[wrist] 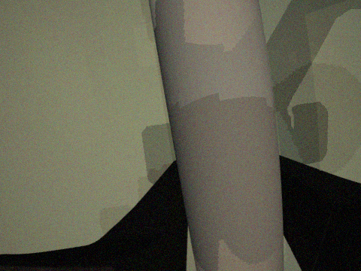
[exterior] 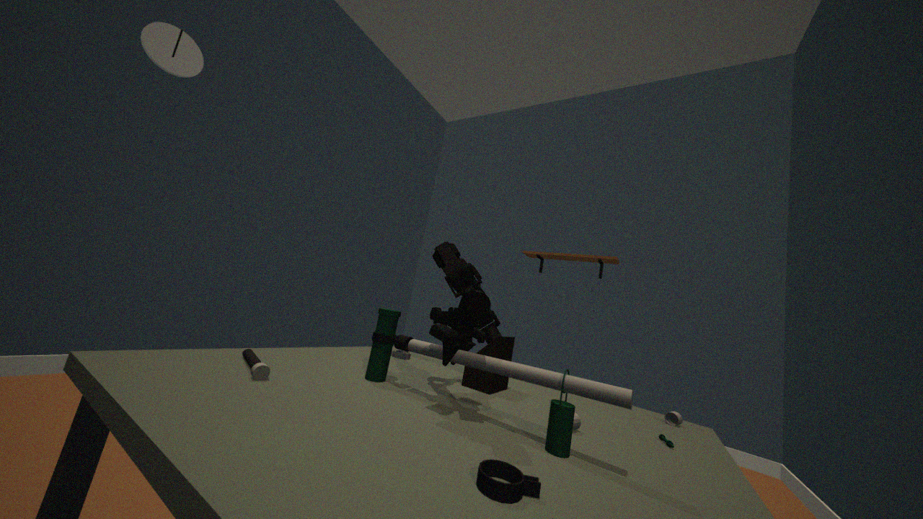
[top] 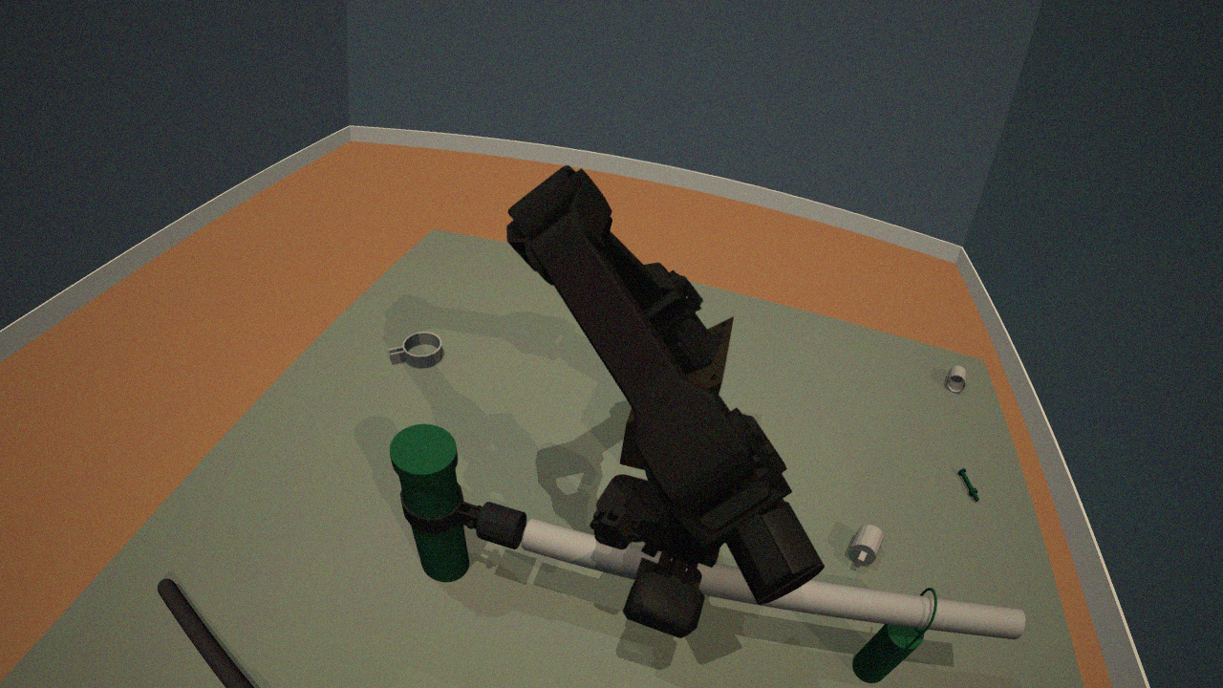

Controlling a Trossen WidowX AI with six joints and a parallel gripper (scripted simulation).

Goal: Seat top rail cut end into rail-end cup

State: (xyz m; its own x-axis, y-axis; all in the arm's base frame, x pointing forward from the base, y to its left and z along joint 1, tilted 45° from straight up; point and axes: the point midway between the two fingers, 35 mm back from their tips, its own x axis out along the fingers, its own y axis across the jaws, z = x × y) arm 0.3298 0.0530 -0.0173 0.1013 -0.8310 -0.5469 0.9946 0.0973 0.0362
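Note:
The white top rail (top: 777, 600) lies level above the table, and its left end meets the black rail-end cup (top: 502, 524). The cup hangs on the black brace band (top: 432, 519), which sits partway down the big green post (top: 430, 499), below its cap. The rail passes through the thin green loop cap (top: 927, 606) on the small green post (top: 886, 652). My gripper (top: 654, 569) is shut on the rail near its left third. The rail also shows in the exterior view (exterior: 516, 370), and it fills the wrist view (wrist: 221, 146).
A spare grey band (top: 421, 343) lies at the back left. A dark bar (top: 201, 633) lies at the front left. Two white sleeves (top: 865, 542) (top: 954, 376) and a green bolt (top: 968, 484) lie on the right. A black band (exterior: 505, 478) lies near the front edge.

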